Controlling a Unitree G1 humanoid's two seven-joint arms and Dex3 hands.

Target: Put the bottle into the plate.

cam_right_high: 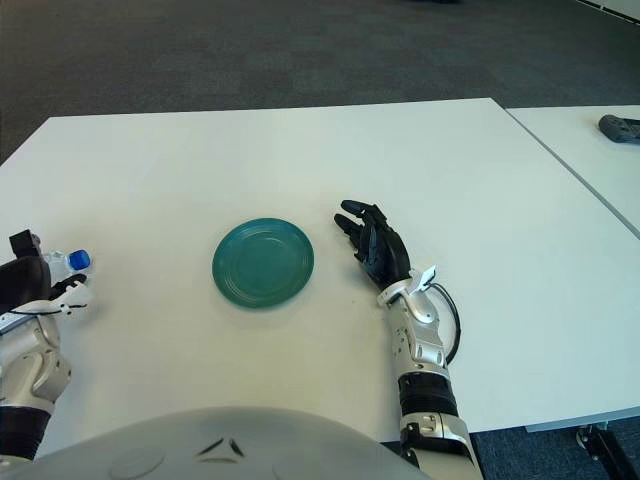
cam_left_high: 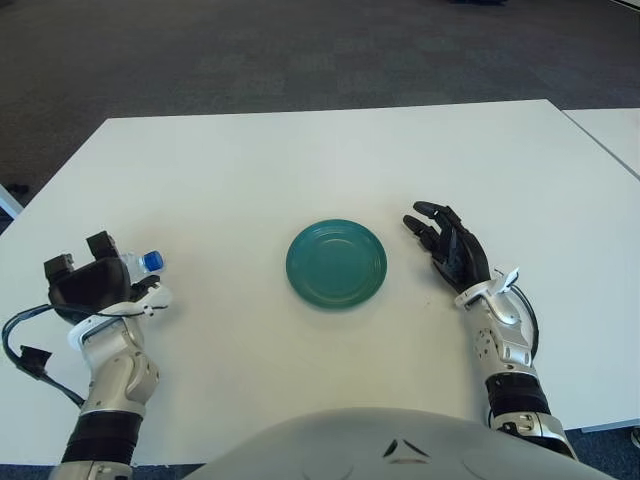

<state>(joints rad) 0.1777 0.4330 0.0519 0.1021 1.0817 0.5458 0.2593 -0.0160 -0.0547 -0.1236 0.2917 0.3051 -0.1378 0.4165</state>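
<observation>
A clear plastic bottle (cam_left_high: 138, 264) with a blue cap lies near the table's left front edge, cap pointing right. My left hand (cam_left_high: 92, 282) is over its body, fingers on the far side and thumb (cam_left_high: 152, 297) on the near side, not yet closed around it. Most of the bottle is hidden by the hand. The teal plate (cam_left_high: 337, 263) sits empty at the table's middle, well to the right of the bottle. My right hand (cam_left_high: 445, 243) shows just right of the plate with its fingers spread and holding nothing.
The white table (cam_left_high: 300, 160) stretches far back behind the plate. A second white table (cam_right_high: 590, 150) stands to the right across a narrow gap, with a dark object (cam_right_high: 620, 128) on it. Dark carpet lies beyond.
</observation>
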